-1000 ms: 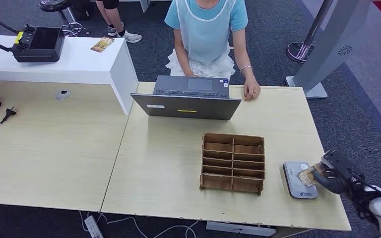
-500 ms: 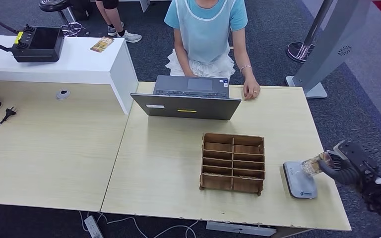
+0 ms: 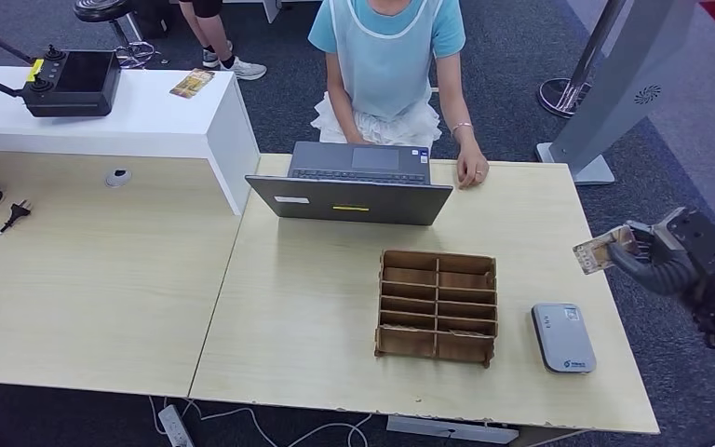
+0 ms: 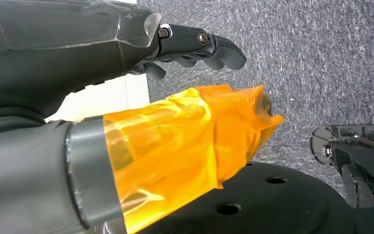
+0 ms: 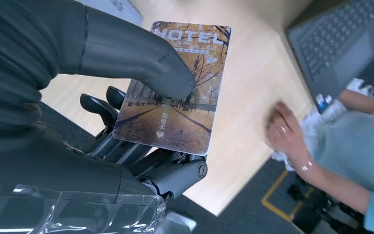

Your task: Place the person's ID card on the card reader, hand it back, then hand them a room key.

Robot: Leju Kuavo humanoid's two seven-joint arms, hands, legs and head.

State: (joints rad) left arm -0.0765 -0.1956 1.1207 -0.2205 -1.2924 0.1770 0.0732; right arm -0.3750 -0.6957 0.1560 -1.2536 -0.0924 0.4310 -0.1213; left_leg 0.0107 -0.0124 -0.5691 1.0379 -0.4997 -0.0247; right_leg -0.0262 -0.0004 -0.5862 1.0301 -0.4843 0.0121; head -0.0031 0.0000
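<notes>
Thumb (image 5: 146,58) pressed flat on the face of the card (image 5: 177,92), darker fingers (image 5: 126,146) curled underneath it, so the right hand (image 3: 656,256) has the card pinched firmly between them; the card reads HOTEL across its top edge over a picture of an autumn tree-lined road, and in the head view it sticks out of the hand (image 3: 596,253) towards the table, held up in the air past the table's right edge (image 3: 605,279), well apart from the grey card reader (image 3: 563,337) lying flat on the tabletop near the front right corner. Just left of the reader sits a brown wooden organiser (image 3: 438,305) with two columns of slots. Further back on the table, an open grey laptop (image 3: 354,184) faces the person (image 3: 386,56) in a light blue top, who sits at the far side with one hand (image 3: 471,172) resting on the table edge beside the laptop; the right wrist view catches that same hand (image 5: 285,131) beyond the card. Over on the other side, the left hand (image 4: 126,73) hangs over grey carpet, its thumb wrapped in orange tape (image 4: 185,146), dark fingers (image 4: 209,46) stretched out and apart from the thumb, nothing in them. A white counter (image 3: 102,121) on the far left carries a black controller (image 3: 73,84)
</notes>
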